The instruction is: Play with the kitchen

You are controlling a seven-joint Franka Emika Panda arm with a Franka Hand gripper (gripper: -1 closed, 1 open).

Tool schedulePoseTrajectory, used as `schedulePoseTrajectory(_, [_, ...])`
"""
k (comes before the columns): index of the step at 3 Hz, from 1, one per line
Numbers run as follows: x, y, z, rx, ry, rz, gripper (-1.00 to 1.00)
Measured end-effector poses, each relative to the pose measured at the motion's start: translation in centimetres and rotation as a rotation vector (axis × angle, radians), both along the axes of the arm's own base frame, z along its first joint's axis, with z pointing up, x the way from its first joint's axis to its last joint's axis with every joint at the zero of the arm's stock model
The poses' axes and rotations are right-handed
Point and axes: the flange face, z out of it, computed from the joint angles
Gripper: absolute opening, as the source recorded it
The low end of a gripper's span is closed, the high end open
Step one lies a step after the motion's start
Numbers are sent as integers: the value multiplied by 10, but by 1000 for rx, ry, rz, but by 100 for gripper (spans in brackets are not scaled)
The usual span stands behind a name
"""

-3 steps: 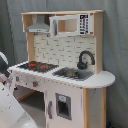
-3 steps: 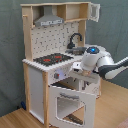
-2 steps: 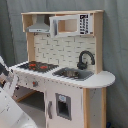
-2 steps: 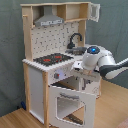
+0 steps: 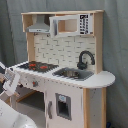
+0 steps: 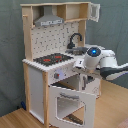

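Note:
The toy kitchen [image 5: 65, 50] [image 6: 35, 80] is tall, white and light wood. It has a black-and-red stovetop [image 5: 37, 65] [image 6: 52, 59], a black faucet [image 5: 85, 59] [image 6: 75, 40] over the sink [image 5: 72, 74] and a grey hood [image 5: 37, 26] [image 6: 50, 21]. Its windowed oven door [image 6: 70, 102] hangs open, swung sideways and outward. My gripper [image 6: 84, 79] points down just in front of the counter, above that open door and right of the knobs [image 6: 59, 75]. In the first exterior view the gripper [image 5: 9, 82] shows at the left edge, beside the stove corner.
A white microwave-style cabinet [image 5: 70, 24] sits on the top shelf. A small windowed door [image 5: 62, 106] is shut below the sink. A grey curtain [image 6: 115, 30] hangs behind, and a wooden floor [image 6: 20, 117] lies below. My white arm [image 6: 112, 67] reaches in from the second exterior view's right.

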Motion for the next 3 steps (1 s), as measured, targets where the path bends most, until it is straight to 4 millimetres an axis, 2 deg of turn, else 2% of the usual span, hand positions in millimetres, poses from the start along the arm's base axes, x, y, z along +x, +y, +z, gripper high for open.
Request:
schedulePoseTrajectory(2, [-7,-12,16,-184,-129,-59,100])
schedulePoseTrajectory(3, [-15,-11,30,-286,-213,-81,100])
